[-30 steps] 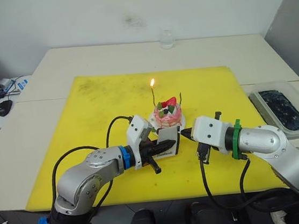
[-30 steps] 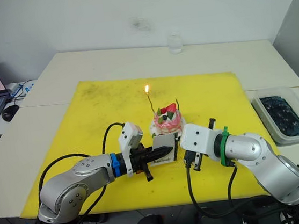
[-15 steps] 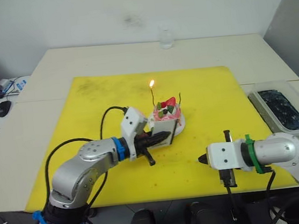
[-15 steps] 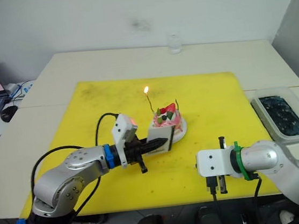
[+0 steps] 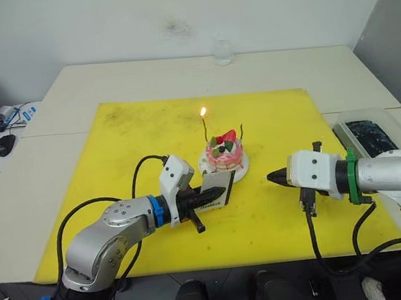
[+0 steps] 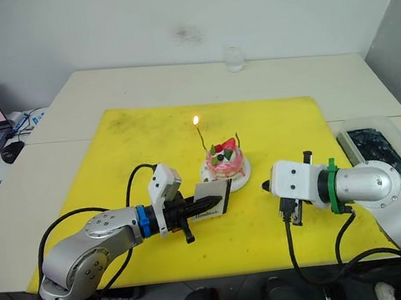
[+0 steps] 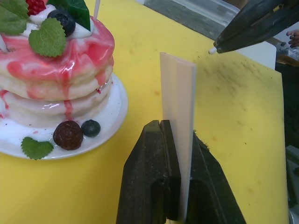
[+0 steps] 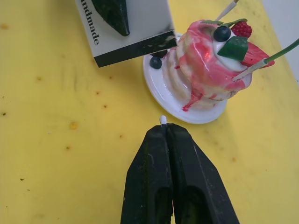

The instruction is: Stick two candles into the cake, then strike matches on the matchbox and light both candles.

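Lighting second candle: that's my read of the step in hand.
cake (image 5: pixel 225 153): on its white plate (image 8: pixel 161 95), mid yellow mat (image 5: pixel 128 151), both candles planted in it.
lit candle (image 5: pixel 204 125): upright, on the robot's-left side of the cake top, small flame at tip.
unlit candle (image 5: pixel 242 131): on the right side of the cake, no flame visible.
left gripper (image 7: pixel 174 140): fingers clamped on the matchbox (image 5: pixel 215 192), holding it on edge just in front of the plate, black strip facing the right arm.
right gripper (image 8: pixel 163 126): fingers pressed together on a match (image 8: pixel 162 120), only the pale head pokes out at the tips. No flame on it that I can see.
gap: match tip is near the matchbox but apart from it, right of the cake.
next move: drag the match head along the black strip, then carry the flame up to the unlit wick without knocking the candles.
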`<state>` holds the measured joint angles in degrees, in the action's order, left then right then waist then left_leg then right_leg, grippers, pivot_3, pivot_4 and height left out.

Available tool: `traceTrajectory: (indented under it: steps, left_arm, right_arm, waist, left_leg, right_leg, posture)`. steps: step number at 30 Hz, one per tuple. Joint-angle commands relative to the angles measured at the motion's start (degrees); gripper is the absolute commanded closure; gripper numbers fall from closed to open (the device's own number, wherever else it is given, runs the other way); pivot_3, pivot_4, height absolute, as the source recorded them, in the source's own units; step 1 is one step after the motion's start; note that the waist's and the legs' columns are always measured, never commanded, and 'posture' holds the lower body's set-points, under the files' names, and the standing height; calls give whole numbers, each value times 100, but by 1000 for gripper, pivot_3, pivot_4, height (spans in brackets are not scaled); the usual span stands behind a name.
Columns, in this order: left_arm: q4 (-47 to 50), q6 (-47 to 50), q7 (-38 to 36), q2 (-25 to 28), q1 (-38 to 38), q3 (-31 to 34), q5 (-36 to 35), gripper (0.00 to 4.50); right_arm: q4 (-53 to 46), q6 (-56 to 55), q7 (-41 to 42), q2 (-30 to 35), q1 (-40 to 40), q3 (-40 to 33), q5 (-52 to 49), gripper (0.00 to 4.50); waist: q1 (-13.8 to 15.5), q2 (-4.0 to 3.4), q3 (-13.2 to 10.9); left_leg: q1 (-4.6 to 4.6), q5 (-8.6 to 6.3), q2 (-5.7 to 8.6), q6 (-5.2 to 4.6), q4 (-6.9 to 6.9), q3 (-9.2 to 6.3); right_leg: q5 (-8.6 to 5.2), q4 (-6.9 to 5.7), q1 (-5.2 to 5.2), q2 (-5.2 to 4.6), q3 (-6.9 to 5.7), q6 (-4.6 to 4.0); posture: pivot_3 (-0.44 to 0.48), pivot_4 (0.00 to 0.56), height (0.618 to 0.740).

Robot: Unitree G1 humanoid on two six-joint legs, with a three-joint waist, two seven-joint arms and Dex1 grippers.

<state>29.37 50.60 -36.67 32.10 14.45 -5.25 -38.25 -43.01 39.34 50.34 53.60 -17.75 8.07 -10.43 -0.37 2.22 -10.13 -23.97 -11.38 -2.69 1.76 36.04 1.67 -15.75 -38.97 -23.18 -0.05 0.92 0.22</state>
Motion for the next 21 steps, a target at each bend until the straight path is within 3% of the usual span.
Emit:
traceTrajectory:
  steps: [1, 12, 21]
  left_arm:
    - [206, -44, 14, -58, 57, 37, -78, 4500]
    - [44, 536, 196, -450, 271, 179, -645, 4500]
    - [-182, 1326, 399, -520, 560, 540, -1470, 4500]
  right_arm:
    - [-144, 30, -57, -42, -148, -152, -91, 4452]
    - [-314, -107, -85, -349, -297, 83, -115, 4452]
    - [-180, -975, -70, -544, -326, 631, 347, 4452]
  waist:
    - [0, 0, 0]
    - [-1, 0, 0]
    - [-6, 0, 0]
  left_leg:
    - [0, 0, 0, 0, 0, 0]
    - [-1, 0, 0, 0, 0, 0]
    - [1, 0, 2, 0, 1, -1]
  right_leg:
    - [0, 0, 0, 0, 0, 0]
    - [0, -1, 0, 2, 0, 1]
    - [0, -2, 0, 11, 0, 1]
  posture:
    - [0, 150, 740]
    - [0, 150, 740]
    - [0, 150, 740]
